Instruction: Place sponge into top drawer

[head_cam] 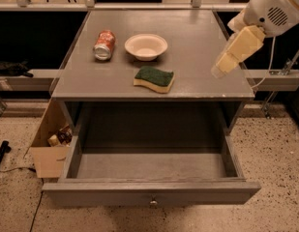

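Camera view looks down on a grey cabinet with its top drawer pulled fully out and nothing showing inside, so the opening part looks done. There's a cardboard box on the floor to the left of it.

The gripper hangs over the right edge of the cabinet top, well apart from everything on it - honestly can't tell if it's open or closed from this angle. It isn't holding anything.

A white bowl sits mid-top. The sponge lies flat just in front of it, green side up, near the front edge and right above the open drawer. A tipped-over soda can is beside the bowl on the left.

What I'd worry about: the sponge is low and squishy, so the gripper has to get right down to the surface. Come in high and it closes on air; come in off-centre and it shoves the sponge into the bowl or off the front edge. Letting go too far forward could land it on the floor - not in the drawer.
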`<state>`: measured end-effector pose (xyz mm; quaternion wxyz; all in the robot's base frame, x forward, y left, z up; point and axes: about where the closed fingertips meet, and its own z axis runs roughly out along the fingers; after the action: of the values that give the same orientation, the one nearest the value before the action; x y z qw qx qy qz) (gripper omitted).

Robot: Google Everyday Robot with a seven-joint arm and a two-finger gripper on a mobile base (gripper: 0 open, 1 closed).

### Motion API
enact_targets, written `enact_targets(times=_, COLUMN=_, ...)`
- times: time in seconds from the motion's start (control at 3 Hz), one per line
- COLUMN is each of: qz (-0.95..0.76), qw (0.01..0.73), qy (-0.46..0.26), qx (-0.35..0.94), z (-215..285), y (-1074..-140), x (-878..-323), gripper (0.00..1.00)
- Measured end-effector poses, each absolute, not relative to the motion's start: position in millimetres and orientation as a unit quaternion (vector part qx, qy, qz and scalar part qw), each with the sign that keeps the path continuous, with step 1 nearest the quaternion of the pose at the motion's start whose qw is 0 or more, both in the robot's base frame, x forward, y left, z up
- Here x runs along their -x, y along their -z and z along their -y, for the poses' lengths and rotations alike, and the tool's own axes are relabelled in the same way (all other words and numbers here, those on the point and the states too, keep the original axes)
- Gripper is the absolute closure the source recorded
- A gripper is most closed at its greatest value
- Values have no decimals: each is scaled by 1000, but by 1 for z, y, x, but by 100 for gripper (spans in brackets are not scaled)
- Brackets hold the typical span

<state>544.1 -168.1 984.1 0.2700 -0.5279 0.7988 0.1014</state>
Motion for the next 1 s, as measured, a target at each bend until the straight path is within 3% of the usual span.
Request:
enact_targets(times=0.33, qz=-799, qw=270, qy=-102, qx=528, z=168, y=-984, x=-544, gripper=0)
enact_targets(times=1.0, qz=-809, qw=273, qy=-94, qx=512, z=116, y=-973, x=-577, gripper=0)
